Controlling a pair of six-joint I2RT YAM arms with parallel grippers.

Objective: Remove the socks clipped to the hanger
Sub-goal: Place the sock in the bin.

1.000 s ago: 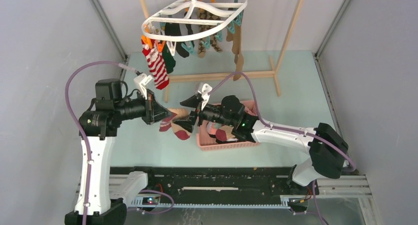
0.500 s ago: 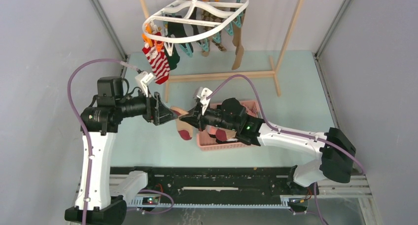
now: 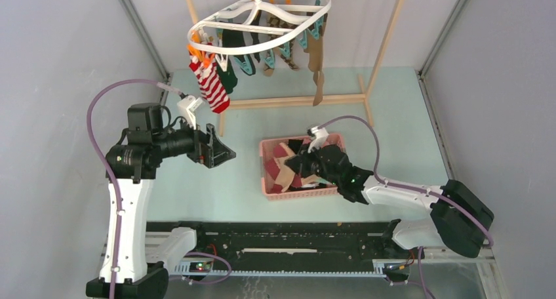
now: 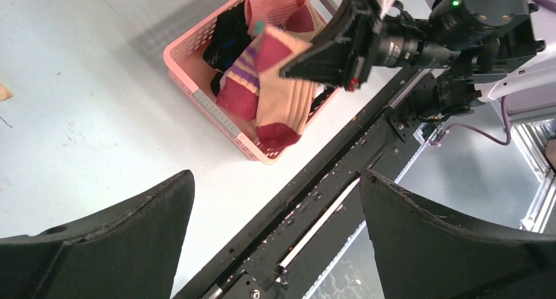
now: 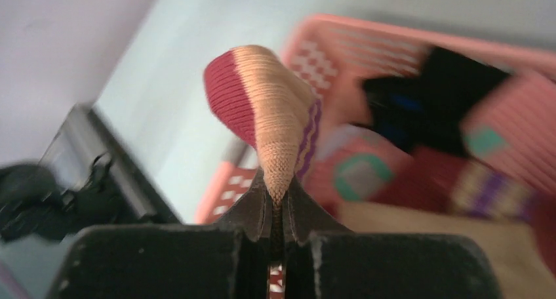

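The white oval hanger (image 3: 259,23) hangs at the back with several socks clipped to it, among them a red-and-white striped one (image 3: 211,89), a dark green one (image 3: 227,77) and a tan-brown one (image 3: 318,63). My right gripper (image 3: 293,163) is shut on a tan sock with red toe and heel (image 3: 283,174), held over the pink basket (image 3: 298,195). The right wrist view shows that sock (image 5: 275,115) pinched between the fingers of the right gripper (image 5: 277,197). My left gripper (image 3: 226,156) stands open and empty left of the basket; the left wrist view shows its jaws (image 4: 275,176) wide apart.
The pink basket (image 4: 197,82) holds several loose socks, pink, black and purple-striped. A light wooden rack frame (image 3: 295,101) carries the hanger and stands on the table behind the basket. Grey walls close in both sides. The black rail (image 3: 275,237) runs along the near edge.
My left gripper opened and let go of the tan sock. My right gripper shut on it and carried it right, over the basket. The hanger swayed slightly.
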